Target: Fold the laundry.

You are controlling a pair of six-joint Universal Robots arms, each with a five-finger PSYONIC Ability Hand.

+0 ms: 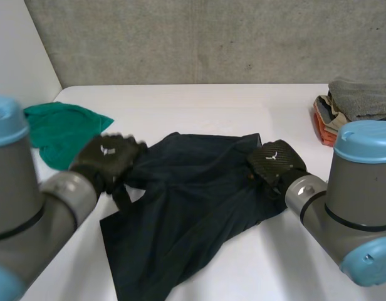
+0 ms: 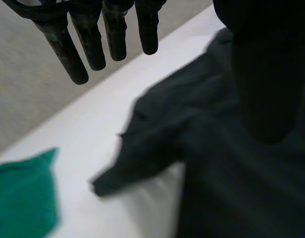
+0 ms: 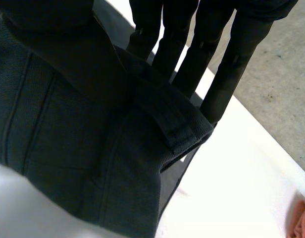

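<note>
You have dark garment [image 1: 193,207] crumpled mid-table [image 1: 199,103]. Its right corner sits clamped in right hand [image 1: 276,163], thumb against straight fingers. At its left edge, left hand [image 1: 108,157], fingers straight and apart. Green cloth [image 1: 61,128] by table's left edge; folded towels [image 1: 359,103] at right edge.

The left arm [image 1: 30,207] and right arm [image 1: 349,207] were thick grey cylinders, each ringed by a thin black seam and closed with rounded light-blue caps [image 1: 365,141]. The left robot hand [image 1: 108,157] and right robot hand [image 1: 276,161] were black, each with a small white mark on its back. The right one had a woven sheen. Their fingers [image 2: 68,54] were slim, segmented and round-tipped.
</note>
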